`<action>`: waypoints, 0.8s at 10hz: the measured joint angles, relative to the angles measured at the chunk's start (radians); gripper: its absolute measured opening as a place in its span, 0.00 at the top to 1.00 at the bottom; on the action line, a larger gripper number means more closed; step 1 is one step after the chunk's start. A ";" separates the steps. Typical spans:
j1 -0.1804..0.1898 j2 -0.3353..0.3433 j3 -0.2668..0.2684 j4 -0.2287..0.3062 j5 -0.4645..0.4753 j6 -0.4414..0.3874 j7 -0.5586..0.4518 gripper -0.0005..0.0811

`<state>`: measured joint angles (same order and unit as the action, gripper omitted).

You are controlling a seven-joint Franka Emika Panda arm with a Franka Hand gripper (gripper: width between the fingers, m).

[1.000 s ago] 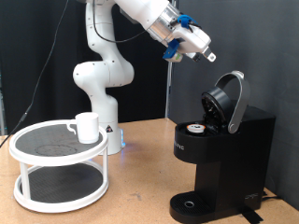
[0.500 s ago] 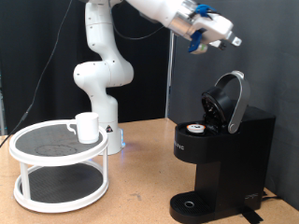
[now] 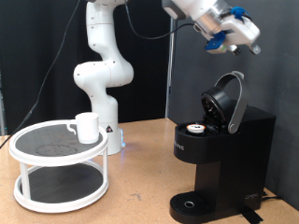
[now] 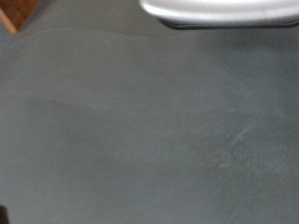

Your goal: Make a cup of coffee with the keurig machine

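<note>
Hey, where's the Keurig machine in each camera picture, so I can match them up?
Exterior view: Keurig machine at lower right, lid raised, a pod in its holder.
Wrist view: only its silver handle, at top right; also a grey surface and a brown corner, which I cannot identify.
Shared landmark: the machine's silver handle.

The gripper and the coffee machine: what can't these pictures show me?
- Gripper, exterior view: too small and blurred to tell whether open.
- Wrist view: grey blur; no fingers visible.
- Coffee machine: far side hidden from view.
- Cup: inside hidden by its wall.
</note>
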<state>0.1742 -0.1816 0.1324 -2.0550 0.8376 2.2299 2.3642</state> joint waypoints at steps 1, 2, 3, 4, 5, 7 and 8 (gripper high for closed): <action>0.004 0.018 0.026 0.012 -0.025 0.014 0.023 0.09; 0.009 0.037 0.050 0.024 -0.042 0.034 0.040 0.09; 0.013 0.055 0.070 0.035 -0.053 0.061 0.057 0.09; 0.014 0.068 0.087 0.042 -0.058 0.074 0.061 0.09; 0.015 0.076 0.093 0.047 -0.059 0.075 0.060 0.09; 0.014 0.077 0.094 0.048 -0.060 0.066 0.052 0.09; 0.012 0.076 0.091 0.048 -0.061 0.050 0.043 0.21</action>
<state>0.1863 -0.1059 0.2235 -2.0070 0.7768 2.2798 2.4070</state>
